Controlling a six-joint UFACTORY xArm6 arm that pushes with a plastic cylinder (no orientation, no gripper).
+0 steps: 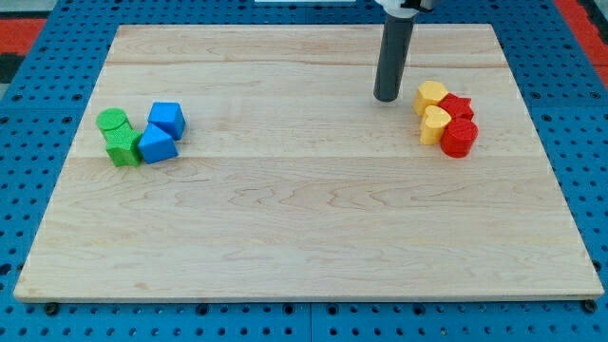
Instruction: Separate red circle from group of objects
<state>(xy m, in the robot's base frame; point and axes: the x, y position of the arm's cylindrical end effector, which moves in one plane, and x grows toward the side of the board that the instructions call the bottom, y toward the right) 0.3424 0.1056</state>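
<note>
Eight small coloured blocks sit in two clusters on the pale wooden board [304, 228]. At the view's right, the red circle block [459, 138] touches a red star block [457, 106] and the lower of two yellow blocks [430, 96] [435, 123]. My tip [387, 97] rests just left of the upper yellow one. There are no jaws, only the rod. At the view's left, a green circle [112, 121], a ribbed green block [123, 149], a blue cube [167, 118] and another blue block [156, 144] huddle together.

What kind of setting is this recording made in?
Most likely a lab bench for tabletop pushing trials: a pale wooden board lies on a blue perforated base, small coloured blocks sit in two clusters, such as the red circle, and my tip stands beside the view's right cluster.
</note>
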